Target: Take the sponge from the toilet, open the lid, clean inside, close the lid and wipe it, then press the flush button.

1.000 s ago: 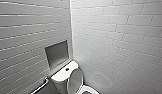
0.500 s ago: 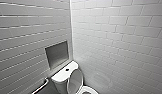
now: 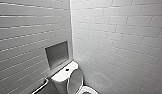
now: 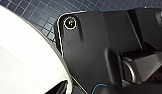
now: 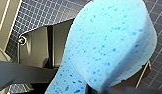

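Looking down into a corner of grey-tiled walls (image 3: pixel 117 37): the toilet (image 3: pixel 60 84) sits low in the head view. Its lid (image 3: pixel 75 80) is raised against the tank (image 3: pixel 64 73), so the bowl is open. The right gripper (image 5: pixel 95 88) appears clamped on the sponge (image 5: pixel 109 47), whose long axis extends outward over the dark gridded floor (image 5: pixel 34 15).

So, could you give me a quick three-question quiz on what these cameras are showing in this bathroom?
1. True or false: the lid is shut.
2. The sponge in front of the right wrist camera is: A) yellow, B) blue, C) green.
3. Fill in: the dark flush button sits on top of the ____.
Key: 1 false, it stands raised; 2 B; 3 the tank.
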`<state>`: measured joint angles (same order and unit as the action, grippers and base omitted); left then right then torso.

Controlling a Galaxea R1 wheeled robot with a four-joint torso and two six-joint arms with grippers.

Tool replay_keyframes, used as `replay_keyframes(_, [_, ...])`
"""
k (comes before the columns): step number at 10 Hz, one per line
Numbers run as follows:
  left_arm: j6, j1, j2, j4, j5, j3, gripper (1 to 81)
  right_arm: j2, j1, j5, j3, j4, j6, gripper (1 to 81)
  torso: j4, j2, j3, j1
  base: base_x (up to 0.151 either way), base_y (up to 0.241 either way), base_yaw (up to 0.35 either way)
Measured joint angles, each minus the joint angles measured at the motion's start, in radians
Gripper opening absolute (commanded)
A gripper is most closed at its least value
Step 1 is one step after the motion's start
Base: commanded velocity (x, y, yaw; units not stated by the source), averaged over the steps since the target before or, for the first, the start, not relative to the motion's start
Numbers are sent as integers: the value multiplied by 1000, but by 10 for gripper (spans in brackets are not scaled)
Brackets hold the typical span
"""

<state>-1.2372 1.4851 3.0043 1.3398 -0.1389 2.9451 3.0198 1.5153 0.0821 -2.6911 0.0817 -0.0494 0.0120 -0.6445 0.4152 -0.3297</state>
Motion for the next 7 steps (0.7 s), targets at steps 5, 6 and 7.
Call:
replay_keyframes(5, [922, 7, 56, -741, 169, -7, 811, 2, 1, 0, -1, 1, 0, 10, 0, 0, 0, 0, 0, 0, 0])
replay_keyframes(6, [1048, 5, 62, -897, 164, -16, 811, 2, 1, 0, -1, 1, 0, 10, 0, 0, 0, 0, 0, 0, 0])
replay_keyframes(7, [1136, 3, 72, -1012, 150, -26, 811, 2, 1, 0, -1, 0, 0, 10, 0, 0, 0, 0, 0, 0, 0])
